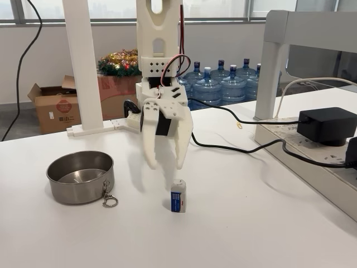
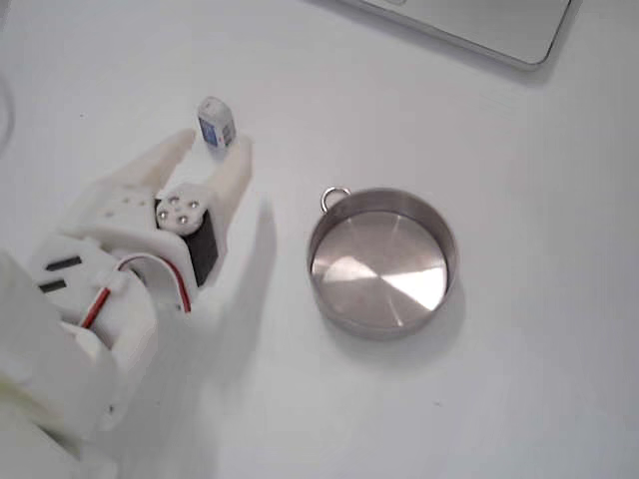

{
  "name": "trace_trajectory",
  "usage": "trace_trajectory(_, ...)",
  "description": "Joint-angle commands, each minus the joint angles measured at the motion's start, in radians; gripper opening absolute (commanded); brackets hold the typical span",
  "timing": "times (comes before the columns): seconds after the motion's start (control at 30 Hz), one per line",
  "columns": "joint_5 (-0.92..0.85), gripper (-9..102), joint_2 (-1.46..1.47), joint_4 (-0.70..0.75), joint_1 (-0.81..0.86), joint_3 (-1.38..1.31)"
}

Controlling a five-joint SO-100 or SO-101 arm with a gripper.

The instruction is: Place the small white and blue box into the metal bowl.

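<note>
The small white and blue box [image 1: 178, 196] stands upright on the white table, also seen from above [image 2: 215, 122]. My white gripper [image 1: 166, 164] points forward, nearly level, just behind and above the box, open, with nothing between its fingers. From above, the gripper [image 2: 212, 150] has its fingertips just short of the box, one fingertip close beside it. The metal bowl [image 1: 80, 177] sits empty to the left of the box in the front view, its ring clip at the near right side. From above, the bowl [image 2: 381, 261] lies to the right of the gripper.
A black power adapter [image 1: 327, 124] sits on a white power strip at the right, with black cables [image 1: 234, 148] running across the table behind the arm. A white frame post [image 1: 83, 67] stands at the back left. A laptop corner [image 2: 499, 25] lies at the top of the overhead picture.
</note>
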State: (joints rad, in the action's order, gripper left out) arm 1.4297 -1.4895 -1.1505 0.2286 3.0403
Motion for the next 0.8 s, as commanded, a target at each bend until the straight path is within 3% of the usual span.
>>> trace_trajectory(0.0, 0.049, 24, 0.0, -0.02, -0.017, -0.018)
trace_trajectory(0.77, 0.054, 25, 0.216, -0.02, -0.037, -0.233)
